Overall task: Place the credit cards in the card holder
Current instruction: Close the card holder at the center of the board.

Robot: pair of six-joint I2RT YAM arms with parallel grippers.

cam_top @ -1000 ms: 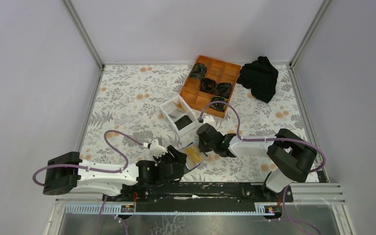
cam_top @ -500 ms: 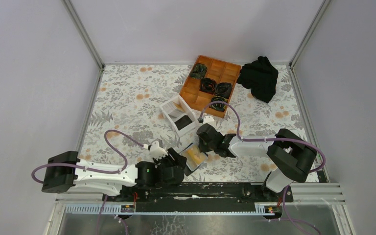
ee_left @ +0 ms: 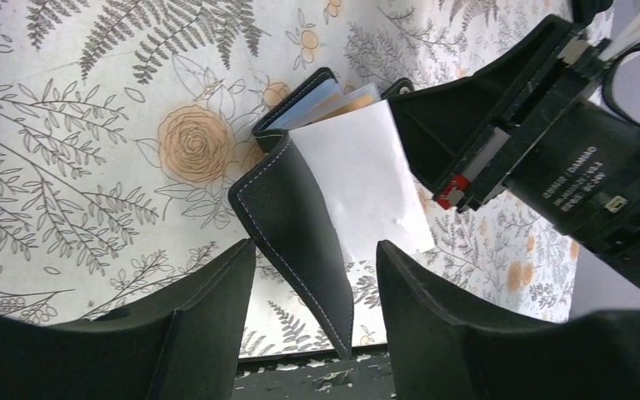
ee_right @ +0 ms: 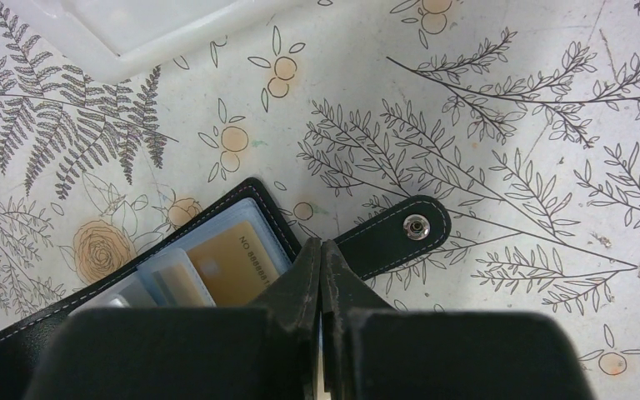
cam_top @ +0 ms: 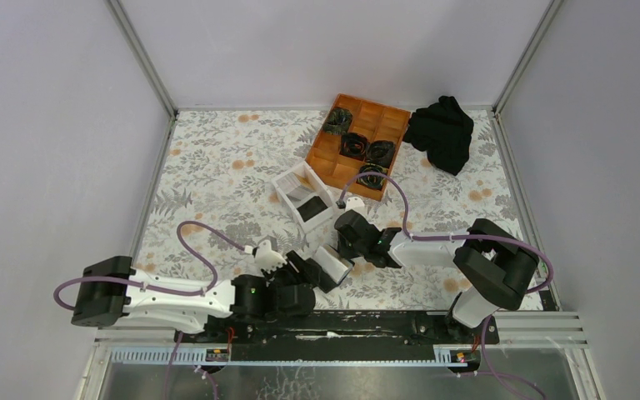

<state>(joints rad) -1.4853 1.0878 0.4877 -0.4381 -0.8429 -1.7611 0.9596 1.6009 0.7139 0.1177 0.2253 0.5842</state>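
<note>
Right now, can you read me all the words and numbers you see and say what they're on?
"NO" plus a row of digits, probably 8s: orange-tan credit card in the card holder.
Upside-down white print on the black motor housing behind the right gripper: too blurred to read.
Nothing else readable.

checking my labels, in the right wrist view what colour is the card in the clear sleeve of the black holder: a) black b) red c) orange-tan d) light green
c: the card in the clear sleeve of the card holder is orange-tan, just left of the right gripper, which is shut at the edge of the holder.
</note>
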